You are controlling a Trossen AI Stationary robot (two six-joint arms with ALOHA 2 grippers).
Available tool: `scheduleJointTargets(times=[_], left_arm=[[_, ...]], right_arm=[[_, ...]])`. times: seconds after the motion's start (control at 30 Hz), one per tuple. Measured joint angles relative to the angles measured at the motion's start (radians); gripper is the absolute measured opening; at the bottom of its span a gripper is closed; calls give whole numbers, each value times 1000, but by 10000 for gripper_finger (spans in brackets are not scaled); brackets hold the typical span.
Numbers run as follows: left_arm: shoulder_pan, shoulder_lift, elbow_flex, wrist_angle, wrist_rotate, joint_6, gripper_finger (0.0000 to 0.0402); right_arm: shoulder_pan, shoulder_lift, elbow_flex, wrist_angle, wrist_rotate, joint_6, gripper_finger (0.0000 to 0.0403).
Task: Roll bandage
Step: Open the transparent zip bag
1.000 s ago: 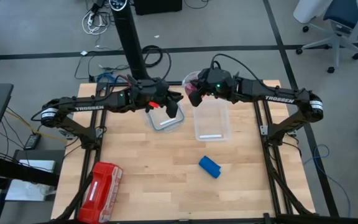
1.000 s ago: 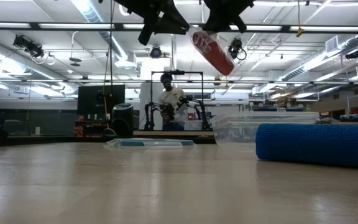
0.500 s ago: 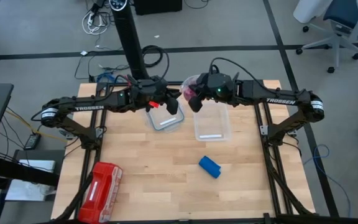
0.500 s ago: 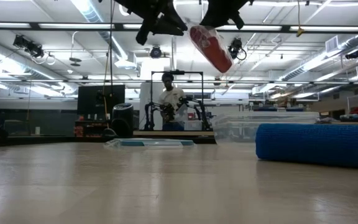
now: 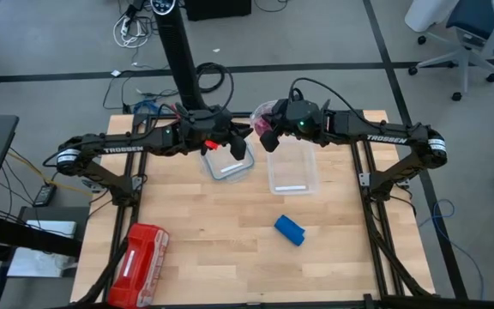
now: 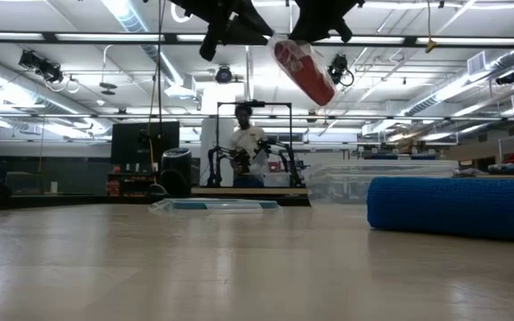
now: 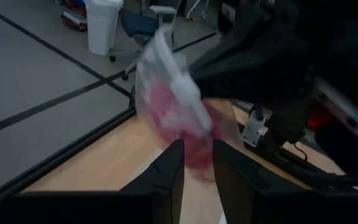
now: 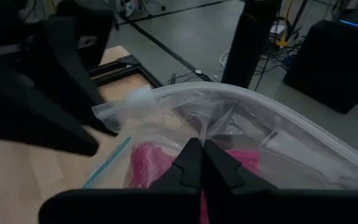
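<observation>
Above the bench's far edge: both pincers meet in the air, holding up 1 clear plastic bag (image 6: 302, 69) with pink-red rolls inside.
Right pincer (image 5: 267, 137): pressed tight together, pinching the bag's top film.
Left pincer (image 5: 243, 148): partly spread, its 2 fingers (image 7: 166, 177) close beside the bag's upper corner; whether it pinches the film I cannot tell.
Bandage (image 5: 289, 230): a short blue cylinder lying on the bare bench (image 5: 213, 249), near the front, well apart from both pincers.
Long axis: diagonal across the bench.
Direction from pincers: toward the front edge, past the clear container (image 5: 292, 167).
Nearer arm: the right one, by a little.
Judgement: the bandage looks already rolled.
</observation>
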State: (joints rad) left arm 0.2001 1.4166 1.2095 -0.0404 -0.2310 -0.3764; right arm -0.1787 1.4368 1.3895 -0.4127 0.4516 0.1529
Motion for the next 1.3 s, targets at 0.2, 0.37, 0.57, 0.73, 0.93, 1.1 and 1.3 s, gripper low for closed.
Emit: scheduleJointTargets(times=[0.2, 0.37, 0.57, 0.73, 0.93, 1.1, 1.3], left_arm=[[0, 0, 0, 29, -34, 4, 87], [0, 0, 0, 13, -82, 7, 86], [0, 0, 0, 19, -112, 7, 51], [0, 0, 0, 50, -113, 1, 6], [0, 0, 0, 51, -113, -1, 1], [2, 0, 0, 50, -88, -2, 1], [8, 0, 0, 40, -38, -3, 0]], right_arm=[[6, 0, 0, -2, -7, -16, 0], [6, 0, 0, -2, -13, -17, 0], [12, 0, 0, -2, -28, -22, 0], [20, 0, 0, -3, -32, -58, 0], [20, -2, 0, -4, -64, -110, 26], [41, -3, 0, -26, -103, -107, 74], [81, -6, 0, -121, -111, -105, 127]])
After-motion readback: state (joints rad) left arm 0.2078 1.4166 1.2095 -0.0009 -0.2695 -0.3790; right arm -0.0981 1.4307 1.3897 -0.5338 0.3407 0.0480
